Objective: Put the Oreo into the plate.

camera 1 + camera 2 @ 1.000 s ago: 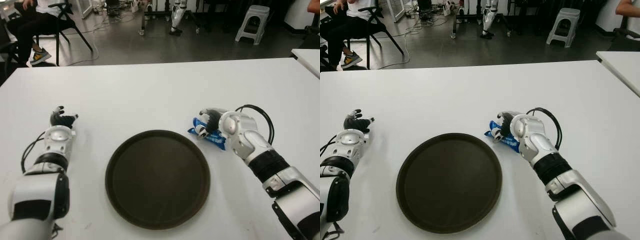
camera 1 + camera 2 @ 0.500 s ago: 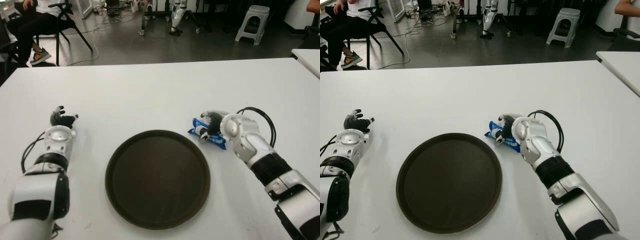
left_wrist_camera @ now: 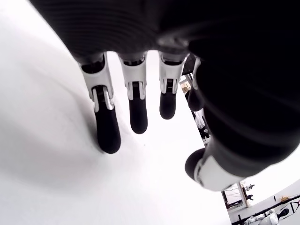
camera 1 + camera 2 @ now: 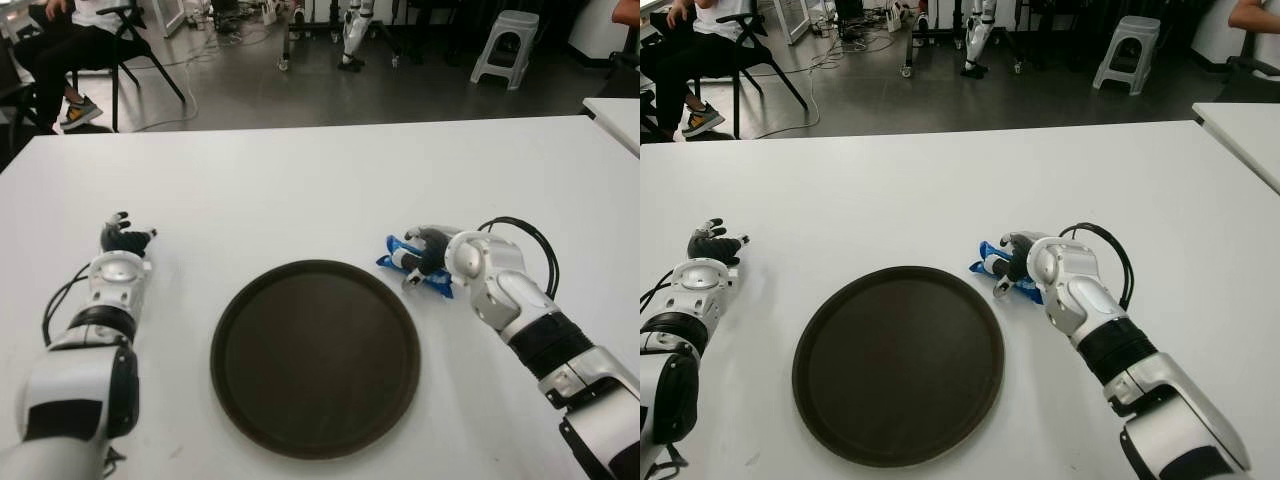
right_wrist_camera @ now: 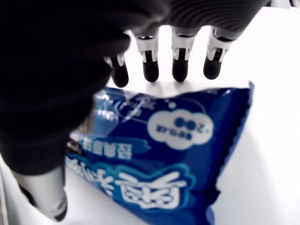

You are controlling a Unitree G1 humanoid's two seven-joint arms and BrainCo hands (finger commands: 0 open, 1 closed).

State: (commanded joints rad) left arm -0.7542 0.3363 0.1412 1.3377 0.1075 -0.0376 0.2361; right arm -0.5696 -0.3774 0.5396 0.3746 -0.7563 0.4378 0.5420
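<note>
The Oreo is a blue packet (image 5: 164, 154) lying flat on the white table (image 4: 300, 190), just right of the round dark plate (image 4: 315, 355) and outside its rim. My right hand (image 4: 420, 262) covers it from the right. Its fingers (image 5: 180, 65) reach out past the packet's far edge, the thumb sits beside one end, and none are closed around it. One blue end (image 4: 990, 262) sticks out toward the plate. The plate holds nothing. My left hand (image 4: 125, 240) shows at the table's left, well clear of the plate, with its fingers (image 3: 107, 126) relaxed and holding nothing.
A second white table (image 4: 618, 115) stands at the far right. Beyond the table's far edge are a seated person on a black chair (image 4: 110, 45) at the left and a grey stool (image 4: 505, 40) at the right.
My right hand has shifted slightly right and toward me over the packet, uncovering more of its blue end. The packet, plate and left hand have stayed put.
</note>
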